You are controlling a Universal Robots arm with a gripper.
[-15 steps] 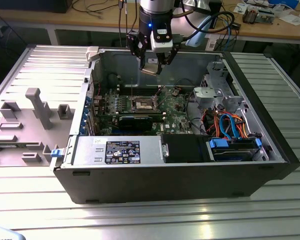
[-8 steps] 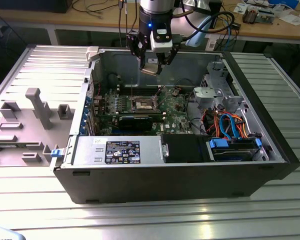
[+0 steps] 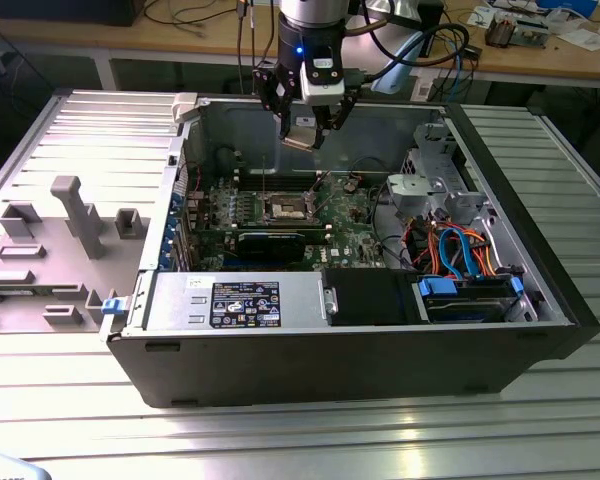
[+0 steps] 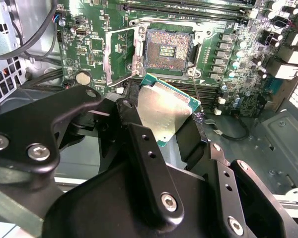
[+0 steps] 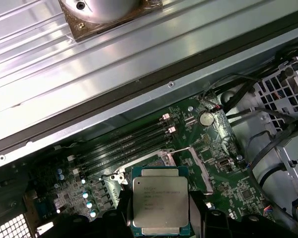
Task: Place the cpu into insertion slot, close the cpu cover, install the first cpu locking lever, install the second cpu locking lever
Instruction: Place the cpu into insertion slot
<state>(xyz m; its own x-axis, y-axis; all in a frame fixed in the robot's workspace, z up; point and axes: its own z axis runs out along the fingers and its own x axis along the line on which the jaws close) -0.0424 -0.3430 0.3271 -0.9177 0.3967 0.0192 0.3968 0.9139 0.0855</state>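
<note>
Step one in hand, likely: black two-finger gripper (image 3: pixel 305 135) pinching small flat silvery-tan square cpu (image 4: pixel 164 111) by opposite edges, in air, clear of green board (image 4: pixel 89 44). Dark-centred square insertion slot (image 4: pixel 169 49) bare; thin silvery windowed cpu cover (image 4: pixel 120 55) swung open beside it. Exterior view: gripper at 12 o'clock of slot, near grey case wall (image 3: pixel 240 125). Seating calls for squaring cpu to slot rim; room over slot looks open
</note>
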